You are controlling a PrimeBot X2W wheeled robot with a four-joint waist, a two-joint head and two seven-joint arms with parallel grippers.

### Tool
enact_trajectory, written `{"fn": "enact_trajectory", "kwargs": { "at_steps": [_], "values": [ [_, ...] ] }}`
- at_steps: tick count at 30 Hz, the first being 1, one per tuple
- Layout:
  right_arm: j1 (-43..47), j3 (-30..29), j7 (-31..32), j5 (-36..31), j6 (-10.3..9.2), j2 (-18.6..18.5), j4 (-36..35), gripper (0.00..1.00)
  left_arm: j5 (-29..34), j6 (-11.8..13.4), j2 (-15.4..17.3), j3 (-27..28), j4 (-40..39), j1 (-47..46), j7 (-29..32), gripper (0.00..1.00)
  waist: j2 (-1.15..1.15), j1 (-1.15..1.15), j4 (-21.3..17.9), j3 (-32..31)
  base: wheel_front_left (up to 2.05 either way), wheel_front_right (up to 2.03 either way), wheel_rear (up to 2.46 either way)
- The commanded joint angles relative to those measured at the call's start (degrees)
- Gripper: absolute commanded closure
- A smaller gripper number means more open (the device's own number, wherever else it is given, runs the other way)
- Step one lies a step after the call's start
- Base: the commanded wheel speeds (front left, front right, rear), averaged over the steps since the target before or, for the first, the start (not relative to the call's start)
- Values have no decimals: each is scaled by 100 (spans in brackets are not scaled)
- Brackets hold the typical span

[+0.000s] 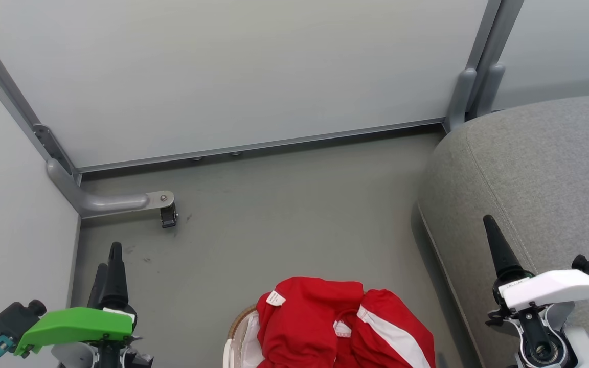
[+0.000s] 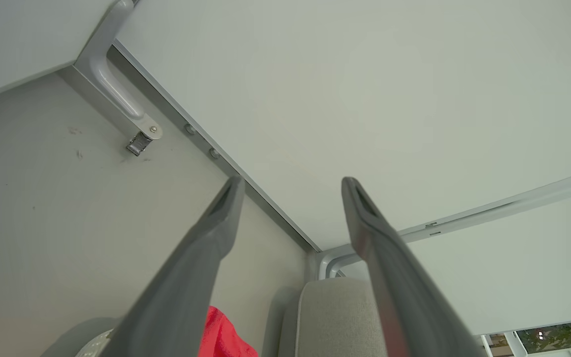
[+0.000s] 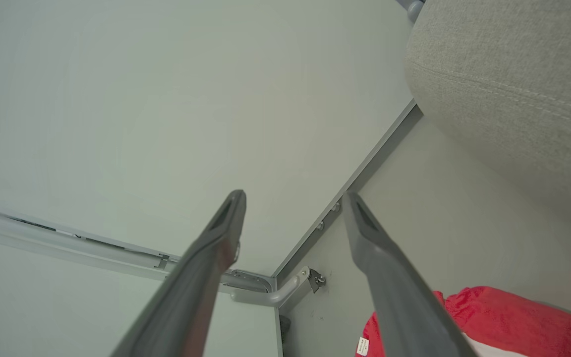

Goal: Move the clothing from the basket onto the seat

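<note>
Red clothing (image 1: 335,322) with white stripes and a small white label is heaped in the white basket (image 1: 238,337) at the bottom centre of the head view; most of the basket is hidden under it. The grey seat (image 1: 540,189) fills the right side, beside the basket. My left gripper (image 1: 109,266) hangs open at the lower left, clear of the clothing. My right gripper (image 1: 494,240) is over the seat's front edge, and its own wrist view shows it open (image 3: 293,198) and holding nothing. The left wrist view shows its gripper (image 2: 290,186) with fingers apart, a bit of clothing (image 2: 223,332) and the seat (image 2: 335,317) below.
White partition panels (image 1: 233,71) close off the back and left. A grey bracket foot with a small caster (image 1: 167,217) juts onto the grey floor (image 1: 284,214) at the left. Open floor lies between the basket and the back panel.
</note>
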Motion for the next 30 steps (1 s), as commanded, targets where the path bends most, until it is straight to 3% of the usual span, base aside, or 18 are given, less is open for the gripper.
{"fn": "enact_trajectory", "kwargs": {
  "at_steps": [1, 30],
  "values": [
    [-156, 63, -88, -309, 2, -94, -83, 0, 389, 23, 71, -25, -119, -163, -90, 0, 0, 0, -1, -2, 0, 0, 0],
    [-172, 414, -632, -2412, 3, -240, -48, 0, 2708, 147, 165, -236, 8, -118, -635, 0, 0, 0, -26, -2, 0, 0, 0]
  ]
}}
